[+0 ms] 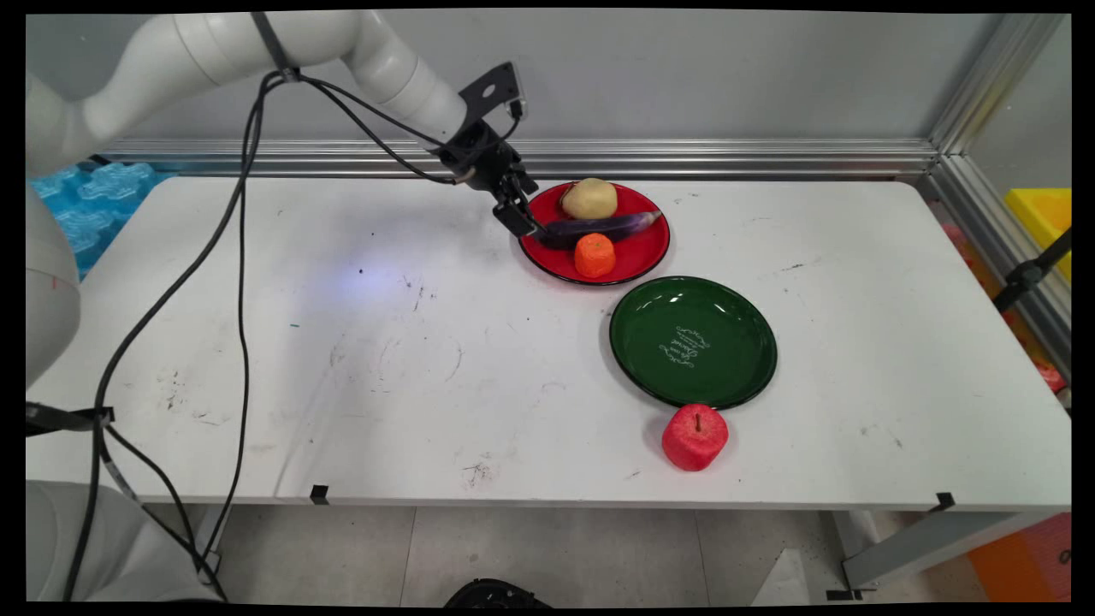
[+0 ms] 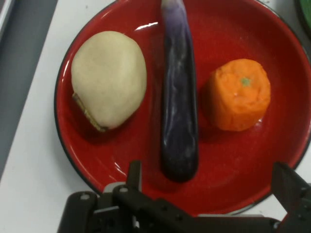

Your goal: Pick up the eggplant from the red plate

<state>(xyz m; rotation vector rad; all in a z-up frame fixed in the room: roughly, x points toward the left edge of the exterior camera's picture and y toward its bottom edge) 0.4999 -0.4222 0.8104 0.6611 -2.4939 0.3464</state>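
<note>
Gripper: the black gripper hangs low at the left rim of the red plate, tilted down toward it; in the hand view the gripper has its jaws spread wide apart, with nothing between them, and the blunt end of the eggplant lies just beyond the gap.
Red plate: the red plate sits on the far middle of the desk and carries three things.
Eggplant: a long purple eggplant lies across the middle of the red plate, its dark end nearest the gripper.
Potato: a pale yellow potato rests on the far side of the eggplant, close beside it.
Orange: an orange stands on the near side of the eggplant, just beside it.
Green plate: a dark green plate with pale lettering at its centre lies near the red plate, toward the front right, apart from it.
Apple: a red apple stands on the desk just in front of the green plate's near rim.
Desk: the white desk is scuffed and marked.
</note>
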